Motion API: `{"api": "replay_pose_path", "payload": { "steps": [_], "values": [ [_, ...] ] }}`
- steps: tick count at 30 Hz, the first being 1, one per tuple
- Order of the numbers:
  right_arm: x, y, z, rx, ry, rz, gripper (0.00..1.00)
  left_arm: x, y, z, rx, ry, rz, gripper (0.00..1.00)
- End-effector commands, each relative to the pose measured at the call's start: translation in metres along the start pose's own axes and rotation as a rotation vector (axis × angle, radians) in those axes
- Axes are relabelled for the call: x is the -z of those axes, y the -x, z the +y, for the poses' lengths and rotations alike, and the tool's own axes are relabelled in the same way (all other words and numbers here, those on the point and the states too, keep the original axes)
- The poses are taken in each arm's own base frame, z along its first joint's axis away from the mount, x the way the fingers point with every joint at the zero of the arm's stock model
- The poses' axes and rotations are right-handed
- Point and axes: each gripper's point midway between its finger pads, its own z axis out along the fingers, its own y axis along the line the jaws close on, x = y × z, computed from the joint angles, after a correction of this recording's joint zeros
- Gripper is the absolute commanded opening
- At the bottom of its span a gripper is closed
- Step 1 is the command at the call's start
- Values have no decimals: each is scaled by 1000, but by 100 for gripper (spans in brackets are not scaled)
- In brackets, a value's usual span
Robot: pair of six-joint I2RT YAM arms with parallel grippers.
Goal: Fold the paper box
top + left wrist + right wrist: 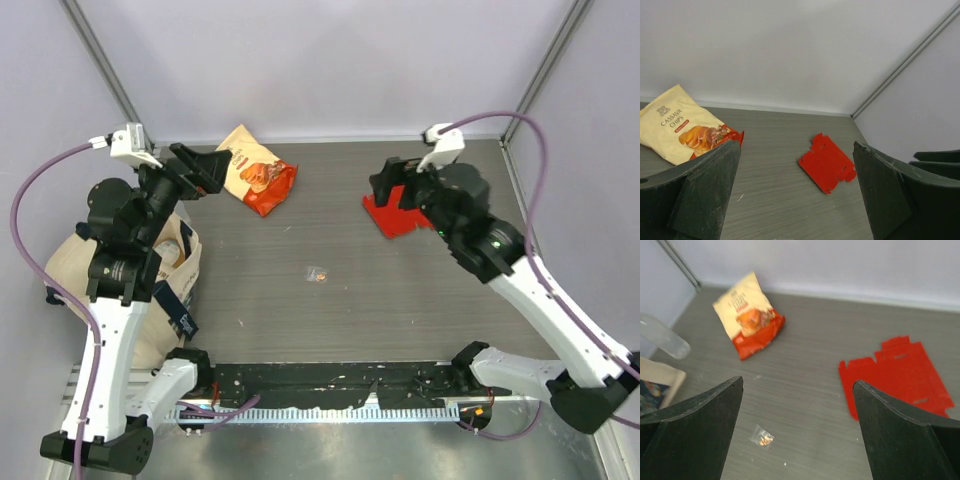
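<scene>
Paper box: unfolded, flat on table, far right | right gripper: spread wide, empty, poised above it, likely for pickup | left gripper: spread wide, empty, raised near chip bag

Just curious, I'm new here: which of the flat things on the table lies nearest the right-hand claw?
The paper box, plain red and unfolded, close by the right gripper. The snack bag and small wrapper lie farther left.
</scene>
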Motion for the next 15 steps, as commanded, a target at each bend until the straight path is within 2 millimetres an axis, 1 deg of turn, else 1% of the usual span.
{"api": "replay_pose_path", "payload": {
  "steps": [1,2,3,4,5,6,7,8,9,10,11,12,13,15],
  "values": [
    [-32,-29,5,-29,-1,31,96,-2,8,-15,-1,-74,-7,100],
    [-36,-39,10,-32,42,58,96,-3,7,-14,-6,-71,-2,100],
    [-42,-40,-5,-78,27,62,96,-2,6,-13,-14,-70,4,100],
    [-47,-38,-13,-124,52,46,96,-3,2,-12,-15,-66,17,100],
    [-49,-57,-11,-171,135,104,96,-2,1,-12,-16,-69,22,100],
    [-58,-63,-44,-260,80,120,97,-3,-2,-11,-16,-67,29,100],
    [-61,-77,-57,-293,66,152,96,-3,-3,-11,-16,-69,31,100],
    [-62,-88,-63,-328,82,184,96,-3,-5,-11,-14,-77,36,100],
    [-64,-96,-77,-400,57,195,97,-3,-8,-11,-11,-77,42,100],
    [-63,-110,-116,-479,-25,184,96,-4,-8,-11,-8,-82,43,100],
    [-60,-116,-138,-550,-55,167,97,-4,-10,-12,-7,-90,47,100],
    [-58,-122,-148,-616,-41,160,95,-5,-12,-12,-5,-96,50,100],
    [-52,-140,-185,-737,-128,138,95,-5,-12,-12,2,-95,51,100],
    [-47,-160,-209,-824,-179,139,93,-6,-16,-14,7,-113,60,100]
  ]
}}
